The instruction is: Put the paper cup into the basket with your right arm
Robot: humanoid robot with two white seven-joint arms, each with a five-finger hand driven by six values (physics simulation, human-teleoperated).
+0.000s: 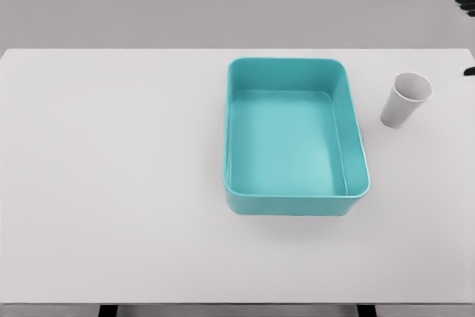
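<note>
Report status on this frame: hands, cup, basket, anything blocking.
Right hand barely in view at right edge, fingers unreadable; left arm out of view. Paper cup upright on table, right of teal basket, untouched. Basket empty, nothing between them.

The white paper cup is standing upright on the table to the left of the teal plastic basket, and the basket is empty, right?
Not quite: the head view shows the white paper cup to the right of the teal plastic basket, not left. It stands upright on the white table; the basket is empty.
</note>
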